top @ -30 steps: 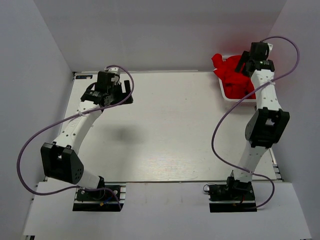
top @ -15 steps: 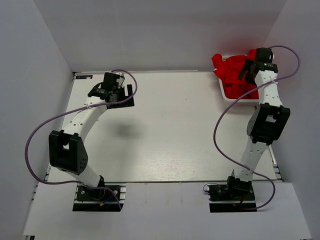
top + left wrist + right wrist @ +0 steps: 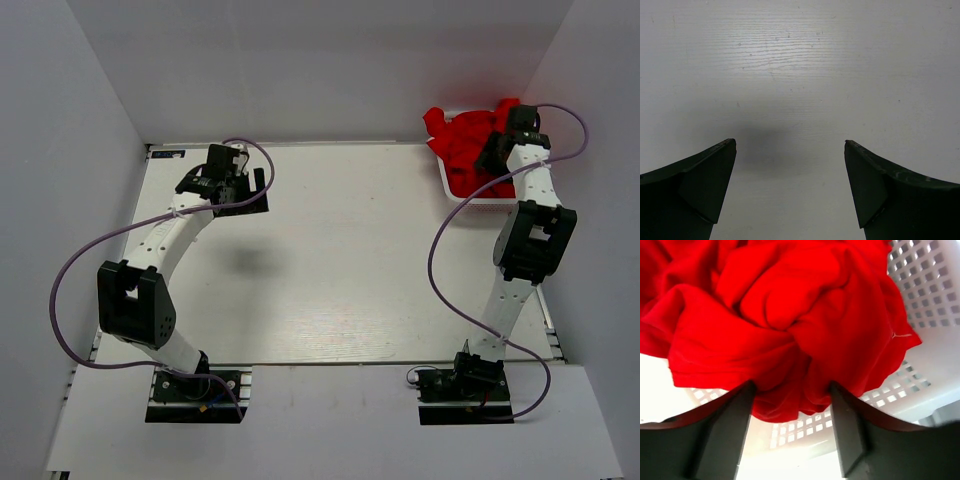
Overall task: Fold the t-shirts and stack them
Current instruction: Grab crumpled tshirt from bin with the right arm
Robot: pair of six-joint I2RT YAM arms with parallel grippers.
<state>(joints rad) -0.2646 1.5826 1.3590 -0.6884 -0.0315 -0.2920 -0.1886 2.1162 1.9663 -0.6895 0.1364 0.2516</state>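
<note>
the red t-shirts (image 3: 785, 305) lie crumpled together in a heap in the white slotted basket (image 3: 932, 295) at the far right corner of the table (image 3: 340, 260), some cloth spilling over the basket's far left rim; none is laid out or folded yet. the right gripper (image 3: 790, 390) hangs low over the heap, its jaws closing from either side on a bulging knot of red cloth, not yet clenched on it. the left gripper (image 3: 790, 145) is released, jaws wide apart above bare table at the far left, well apart from the basket. the risk here is the grasp itself: the folds are so tangled that closing on this knot may pinch two shirts at once, and lifting could drag the whole heap out or tip the light basket
</note>
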